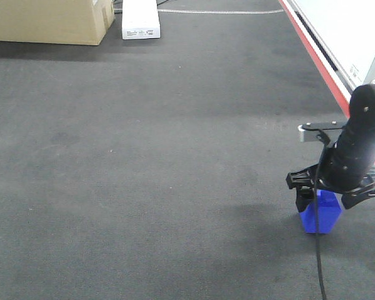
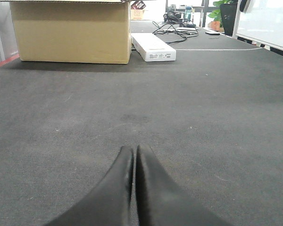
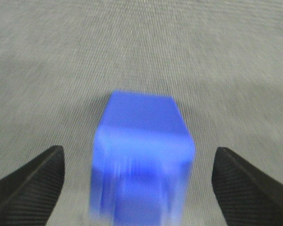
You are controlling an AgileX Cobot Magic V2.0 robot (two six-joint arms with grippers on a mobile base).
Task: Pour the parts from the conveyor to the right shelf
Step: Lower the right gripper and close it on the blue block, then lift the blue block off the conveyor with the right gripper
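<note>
One of the parts, a small glossy blue block (image 1: 320, 215), stands on the dark grey conveyor (image 1: 162, 156) near its right side, by the red edge strip (image 1: 315, 53). My right gripper (image 1: 330, 195) hangs just over the block, open, with a finger on each side. In the right wrist view the block (image 3: 144, 141) is blurred and sits between the spread fingertips (image 3: 37, 179), touching neither; the right gripper (image 3: 138, 153) holds nothing. My left gripper (image 2: 133, 151) is shut and empty, well up over bare belt. The right shelf is out of view.
A cardboard box (image 1: 47, 19) and a flat white box (image 1: 140, 19) stand at the belt's far end. In the left wrist view the cardboard box (image 2: 70, 33) and white box (image 2: 153, 47) lie ahead, with cables behind. A white panel (image 1: 347, 28) runs beyond the red strip.
</note>
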